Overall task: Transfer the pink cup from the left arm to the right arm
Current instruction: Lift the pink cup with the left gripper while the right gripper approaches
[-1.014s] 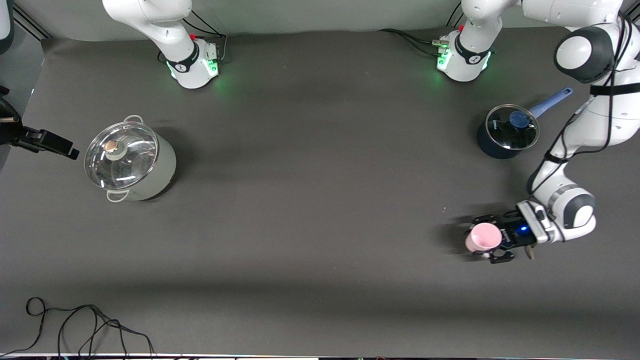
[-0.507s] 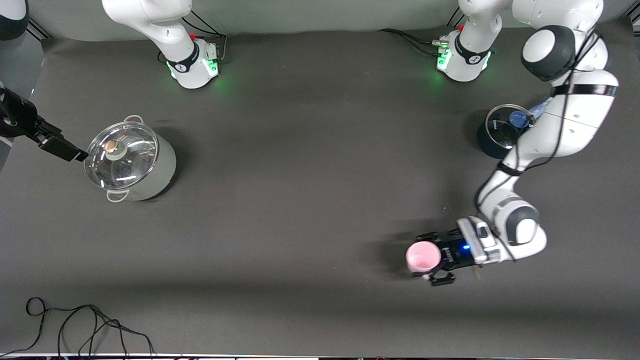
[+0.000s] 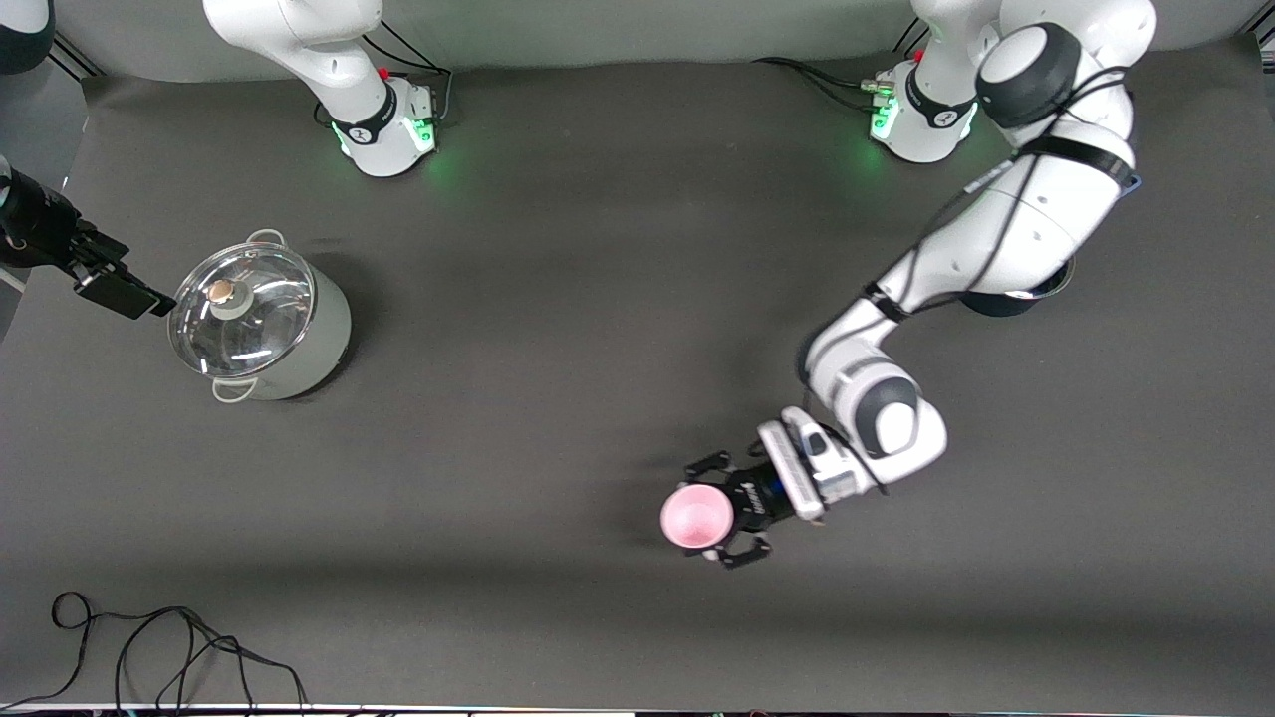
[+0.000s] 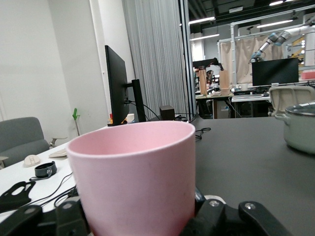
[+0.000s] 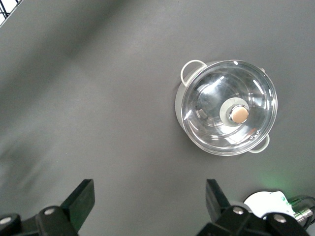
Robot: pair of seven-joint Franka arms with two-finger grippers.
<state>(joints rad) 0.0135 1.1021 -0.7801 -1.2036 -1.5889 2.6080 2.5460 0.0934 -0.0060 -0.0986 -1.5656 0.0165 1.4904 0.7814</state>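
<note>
Pink cup (image 3: 694, 517) sits upright, mouth up, clamped between the fingers of the left gripper (image 3: 732, 513), held above the table (image 3: 558, 299) near its middle, over the part close to the front camera. The right gripper (image 3: 112, 292) hangs beside the lidded grey-green pot (image 3: 261, 321) at the right arm's end of the table, fingers spread apart and holding nothing. The left arm covers most of a dark pot (image 3: 1016, 299) near its own base. A black cable (image 3: 149, 647) lies at the table edge nearest the front camera. The right wrist view shows the grey-green pot (image 5: 227, 114) from above, with its glass lid and knob. The left wrist view shows the cup (image 4: 134, 177) close up and the pot (image 4: 300, 128) farther off. No writing is legible.
</note>
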